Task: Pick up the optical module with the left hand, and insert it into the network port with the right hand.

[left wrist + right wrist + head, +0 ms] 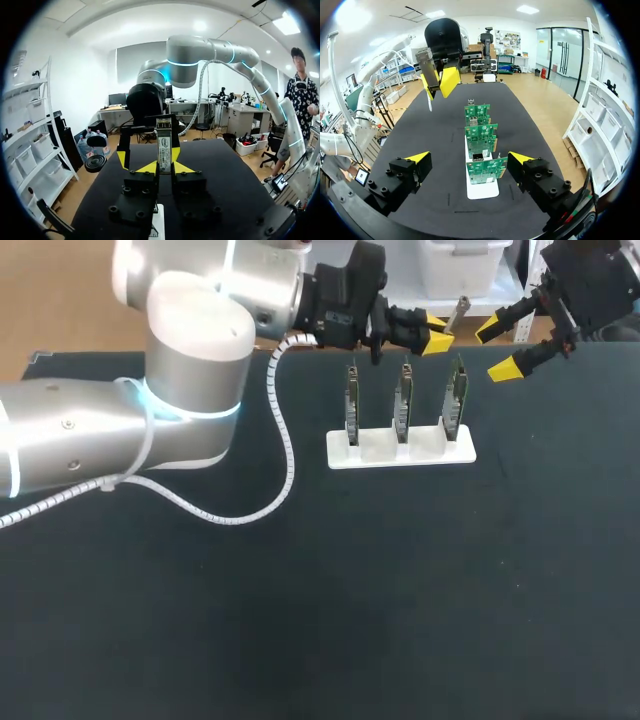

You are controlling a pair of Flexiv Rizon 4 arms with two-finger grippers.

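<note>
Yellow tips of the left tool (432, 335) pinch the silvery optical module (164, 145), holding it in the air over the black table (300, 620), higher than the white rack (400, 452) of three upright green boards (403, 400). The right tool (498, 350) hangs spread wide, near the rightmost board.

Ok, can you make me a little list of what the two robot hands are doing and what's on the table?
left gripper: shut on the module, which sticks out past its yellow tips
right gripper: open, holding nothing, pointed at the boards
boards: three, green, standing upright in a row
holder: white, with the boards standing in it
table: black
job so far: module picked up, not plugged in yet
</note>
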